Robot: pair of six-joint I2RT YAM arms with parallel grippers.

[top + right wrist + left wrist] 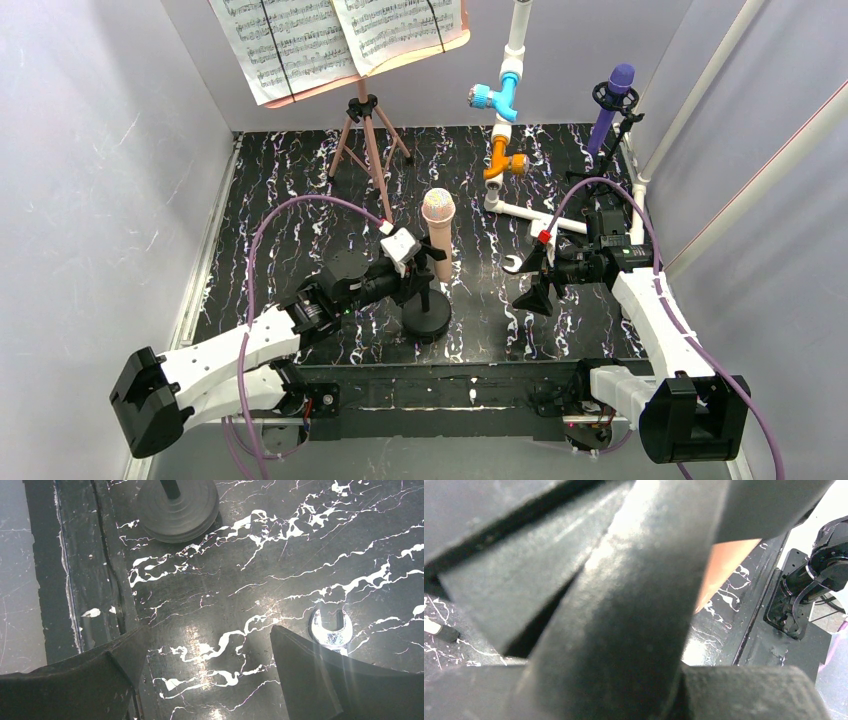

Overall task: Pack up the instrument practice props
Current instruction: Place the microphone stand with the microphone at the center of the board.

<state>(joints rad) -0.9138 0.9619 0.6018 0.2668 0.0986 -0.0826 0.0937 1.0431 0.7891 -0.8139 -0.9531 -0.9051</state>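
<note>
While the left gripper (424, 263) is clamping the black mic holder (427, 318) just under the peach microphone (438, 232) at the table's centre, the right gripper (535, 290) is hanging over the table with its jaws spread wide and nothing between them (the silver wrench (328, 628) is lying just beside one finger). The purple microphone (612, 100) is standing at two o'clock, and the salmon-pink music rest (368, 135) is carrying music sheets (300, 40) at eleven o'clock.

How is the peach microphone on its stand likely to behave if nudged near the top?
The peach microphone sits high on a thin black stand with a round base, so a nudge would probably tip it rather than slide it. It looks like smooth rigid plastic, likely light and perhaps slippery. Lifted free, its round body would likely roll.
</note>
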